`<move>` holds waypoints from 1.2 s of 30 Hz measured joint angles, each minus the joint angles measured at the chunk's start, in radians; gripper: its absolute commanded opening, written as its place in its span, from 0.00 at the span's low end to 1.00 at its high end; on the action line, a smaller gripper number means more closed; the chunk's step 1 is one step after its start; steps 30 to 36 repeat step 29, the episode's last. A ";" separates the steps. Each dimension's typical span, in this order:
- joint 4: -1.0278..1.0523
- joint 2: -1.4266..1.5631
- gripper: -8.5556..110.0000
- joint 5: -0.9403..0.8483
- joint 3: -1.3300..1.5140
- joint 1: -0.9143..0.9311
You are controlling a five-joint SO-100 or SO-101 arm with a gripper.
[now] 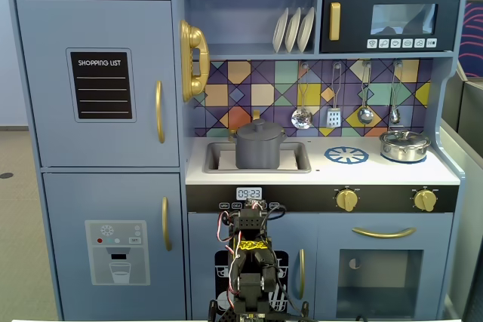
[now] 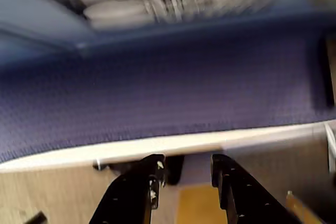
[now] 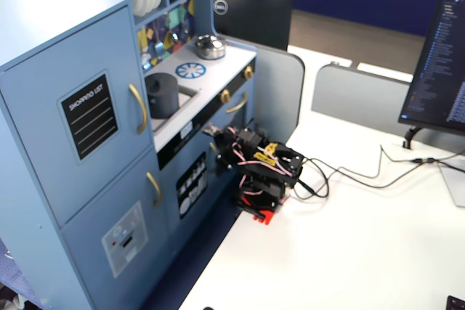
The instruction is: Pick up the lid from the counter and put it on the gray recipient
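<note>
The lid is seen seated on the gray recipient in the sink, well above the folded arm; claw partly open, empty.

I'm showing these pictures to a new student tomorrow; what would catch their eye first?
Probably the blue toy kitchen, which fills a fixed view, with its colourful tiled backsplash. Next, the gray pot in the sink, lid already on it, and the shiny steel pot at the counter's right. Below, the folded black arm sits on the white table, its gripper empty with jaws apart in the wrist view.
</note>
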 measured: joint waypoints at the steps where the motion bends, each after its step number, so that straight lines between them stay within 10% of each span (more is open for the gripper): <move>1: 0.023 0.002 0.07 0.009 0.002 -0.005; 36: 0.057 0.014 0.13 -0.052 0.002 -0.023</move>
